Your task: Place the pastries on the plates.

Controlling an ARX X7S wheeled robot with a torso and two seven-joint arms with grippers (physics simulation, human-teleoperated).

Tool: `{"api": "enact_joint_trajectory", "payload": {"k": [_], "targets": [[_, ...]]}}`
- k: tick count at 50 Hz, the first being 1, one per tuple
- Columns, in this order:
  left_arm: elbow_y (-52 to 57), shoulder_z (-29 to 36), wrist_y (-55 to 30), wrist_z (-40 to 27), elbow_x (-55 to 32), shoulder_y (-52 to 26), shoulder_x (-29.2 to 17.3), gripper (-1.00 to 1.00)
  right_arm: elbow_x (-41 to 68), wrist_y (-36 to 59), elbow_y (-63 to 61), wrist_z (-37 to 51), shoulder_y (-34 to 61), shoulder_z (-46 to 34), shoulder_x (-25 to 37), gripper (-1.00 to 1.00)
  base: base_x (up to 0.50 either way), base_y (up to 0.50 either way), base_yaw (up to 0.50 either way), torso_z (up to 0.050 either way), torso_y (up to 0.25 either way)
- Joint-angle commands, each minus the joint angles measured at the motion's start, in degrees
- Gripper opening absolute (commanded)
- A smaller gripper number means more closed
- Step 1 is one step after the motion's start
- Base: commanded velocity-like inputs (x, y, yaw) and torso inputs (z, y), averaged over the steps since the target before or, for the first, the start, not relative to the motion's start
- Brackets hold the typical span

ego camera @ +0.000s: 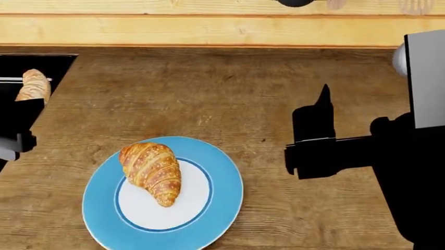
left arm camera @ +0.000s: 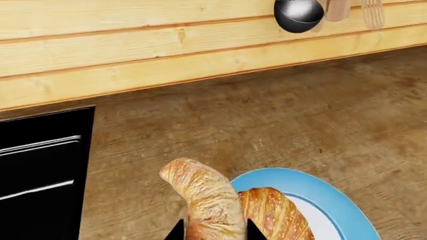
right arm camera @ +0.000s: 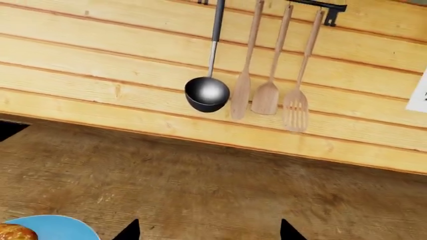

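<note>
A: Where's the pale crescent roll [left arm camera: 203,200] right now?

B: Clamped between the left gripper's [left arm camera: 213,231] dark fingertips, held up over the wooden counter [ego camera: 264,99] at the left edge of the head view, close to the black panel [left arm camera: 40,170]. Its long axis runs out from the jaws, free tip curling away toward the plank wall [left arm camera: 167,45].

A: And the croissant [ego camera: 151,172]?

B: Already lying on the sky-blue rimmed plate [ego camera: 97,213], long axis slanting across the white centre, narrow end toward the robot.

A: What could go wrong?

B: I'd judge two things. The grip is only on one end of the roll, so a quick swing could let it pivot or slip out. And the floral plate isn't in any view, so the roll might get dropped onto the blue plate beside the croissant.

A: The right gripper [right arm camera: 207,231]?

B: Spread apart and holding nothing, hovering above bare counter, facing the hanging ladle [right arm camera: 207,92] and wooden utensils [right arm camera: 267,97].
</note>
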Motion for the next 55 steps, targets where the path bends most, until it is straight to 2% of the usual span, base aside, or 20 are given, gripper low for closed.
{"api": "enact_joint_trajectory", "payload": {"k": [1, 5, 10, 12, 55], "targets": [[1.43, 0.12, 1.36, -3.34, -4.62, 0.91, -1.45, -1.00, 0.08, -0.07, -0.61, -0.04, 0.02, 0.24, 0.20, 1.00, -0.50, 0.00, 0.00, 0.000, 0.000], [1.86, 0.32, 1.66, -3.73, -5.04, 1.18, -1.70, -1.00, -0.37, -0.35, -0.86, -0.34, -0.29, 0.37, 0.23, 1.00, -0.50, 0.00, 0.00, 0.000, 0.000], [1.78, 0.56, 1.85, -3.73, -5.25, 1.14, -2.08, -1.00, -1.77, -2.41, -1.59, -1.40, -1.38, 1.55, 0.69, 1.00, 0.00, 0.00, 0.00, 0.000, 0.000], [1.77, 0.61, 1.95, -3.61, -5.23, 1.18, -2.13, -1.00, -2.94, -0.09, -2.17, -1.58, 0.00, 0.80, 0.22, 1.00, 0.00, 0.00, 0.00, 0.000, 0.000], [0.89, 2.31, 3.13, 1.41, -0.97, 1.24, -2.51, -1.00, -5.19, 1.77, -1.17, -2.18, 0.67, -0.25, -1.33, 1.00, 0.00, 0.50, 0.00, 0.000, 0.000]]}}
